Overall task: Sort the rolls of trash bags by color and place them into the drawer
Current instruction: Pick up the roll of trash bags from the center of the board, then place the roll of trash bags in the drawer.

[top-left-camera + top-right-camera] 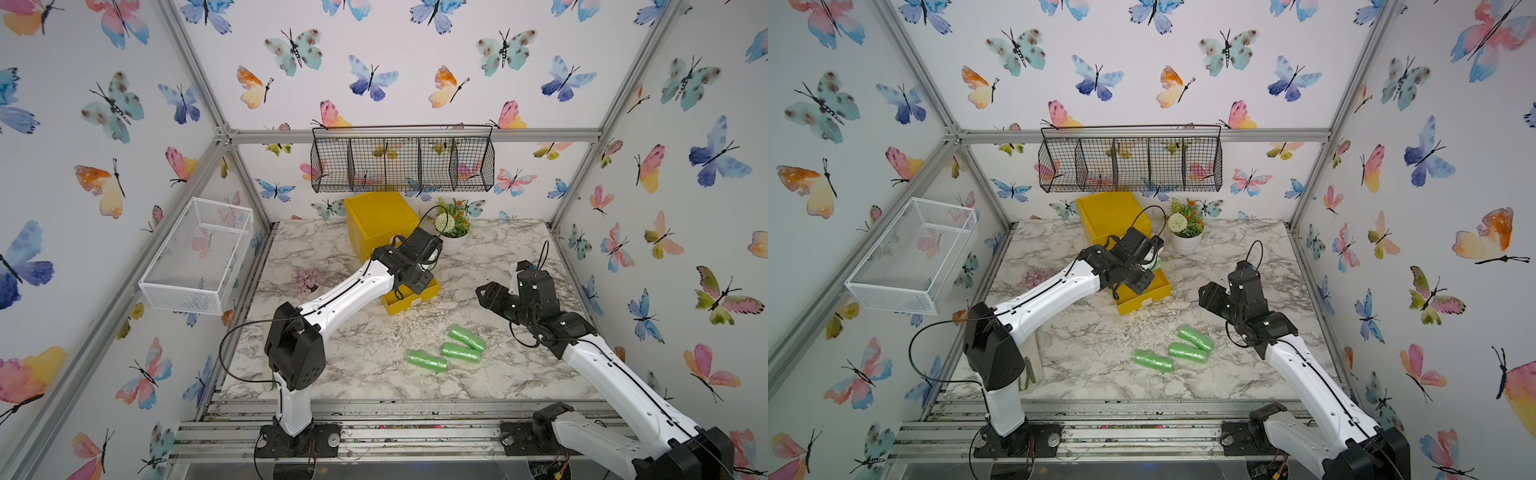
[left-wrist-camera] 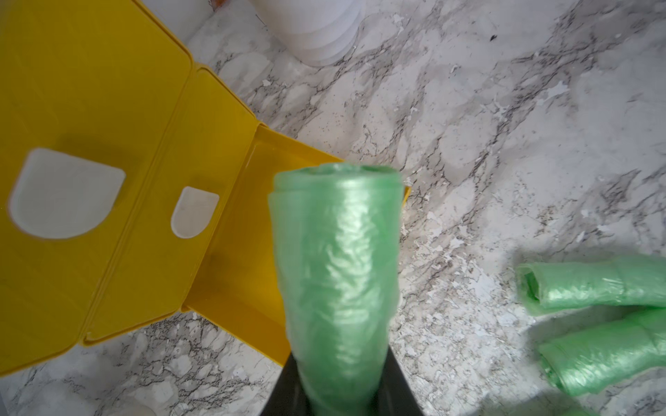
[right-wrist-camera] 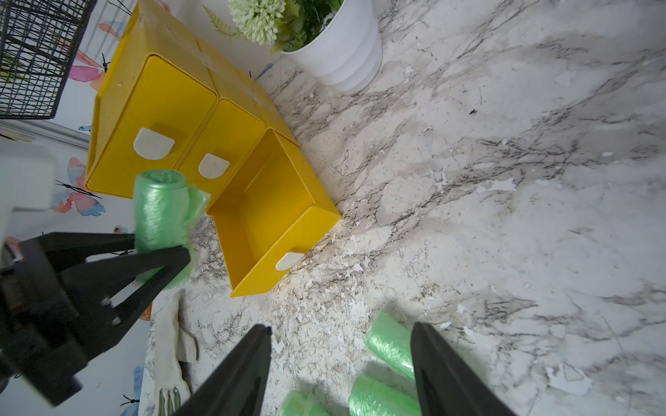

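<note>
– Green roll (image 2: 335,288) clamped in the left pincer (image 3: 162,246), is that right?
– Yes. The pincer is closed on it near 1 end, and most of the roll sticks out past the fingertips. It hangs in the air by the yellow drawer chest (image 1: 376,216), which stands at the middle of the table's (image 1: 353,374) back edge.
– Which drawer takes it?
– The bottom drawer (image 3: 313,230) is pulled out toward the front edge and looks empty; the 2 above it are shut. From the right wrist view the roll seems to sit beside the open drawer's side wall rather than squarely over the cavity, though I cannot tell that for sure.
– So how should the drop go?
– I would carry the roll over the middle of the cavity, turn it to lie along the drawer's length, lower it below the rim, and only then part the pincer. The glossy plastic will probably roll and bounce, and a loose flap hangs off 1 side, which could catch on the wall.
– And the right pincer (image 3: 340,326)?
– Its jaws stand apart and hold nothing. It hovers above the 3 green rolls (image 1: 460,352) lying close together near the front edge, right of the middle. It is well apart from the drawer, so the left arm has room. Leave space in the drawer for those 3.
</note>
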Tool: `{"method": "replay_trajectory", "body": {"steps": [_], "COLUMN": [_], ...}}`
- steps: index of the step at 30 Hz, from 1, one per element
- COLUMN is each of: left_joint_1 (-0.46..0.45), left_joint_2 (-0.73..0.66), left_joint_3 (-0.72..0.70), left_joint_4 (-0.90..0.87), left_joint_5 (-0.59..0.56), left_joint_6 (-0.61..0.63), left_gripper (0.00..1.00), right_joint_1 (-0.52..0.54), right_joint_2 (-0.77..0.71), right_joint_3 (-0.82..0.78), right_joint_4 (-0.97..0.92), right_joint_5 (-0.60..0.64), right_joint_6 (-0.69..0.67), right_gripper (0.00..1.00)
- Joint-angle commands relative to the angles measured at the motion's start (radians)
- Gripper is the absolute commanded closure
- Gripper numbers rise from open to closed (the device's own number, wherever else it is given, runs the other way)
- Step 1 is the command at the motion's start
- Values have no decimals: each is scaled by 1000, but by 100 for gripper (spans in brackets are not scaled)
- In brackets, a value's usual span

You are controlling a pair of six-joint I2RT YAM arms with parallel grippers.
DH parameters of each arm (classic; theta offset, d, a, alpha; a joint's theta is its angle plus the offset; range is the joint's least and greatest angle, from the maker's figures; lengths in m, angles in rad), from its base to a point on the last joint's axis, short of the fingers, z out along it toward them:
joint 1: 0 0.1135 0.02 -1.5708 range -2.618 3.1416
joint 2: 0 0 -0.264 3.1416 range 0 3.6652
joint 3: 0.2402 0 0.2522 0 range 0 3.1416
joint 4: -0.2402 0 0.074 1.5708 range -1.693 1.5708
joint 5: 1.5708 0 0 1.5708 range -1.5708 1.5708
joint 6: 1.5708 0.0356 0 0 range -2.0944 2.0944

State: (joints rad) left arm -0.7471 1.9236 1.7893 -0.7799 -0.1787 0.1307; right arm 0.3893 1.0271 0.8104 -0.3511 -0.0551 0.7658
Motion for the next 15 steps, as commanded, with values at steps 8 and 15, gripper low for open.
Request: {"method": "replay_trajectory", "body": {"steps": [8, 15], "left_joint_1": [59, 103], "left_joint_2": [119, 172], "left_joint_3": [45, 31], "left_joint_4": [5, 27], "left_joint_5": [81, 104], "left_joint_6": [218, 252], "left_gripper": [74, 73], "right_joint_1": [-12, -15], "right_joint_2": [-3, -5], "right_joint_3": [-19, -54], "right_joint_4": [-9, 13], "right_joint_5": [-26, -40], "right_joint_6": [-17, -8], "right_gripper": [33, 33]}}
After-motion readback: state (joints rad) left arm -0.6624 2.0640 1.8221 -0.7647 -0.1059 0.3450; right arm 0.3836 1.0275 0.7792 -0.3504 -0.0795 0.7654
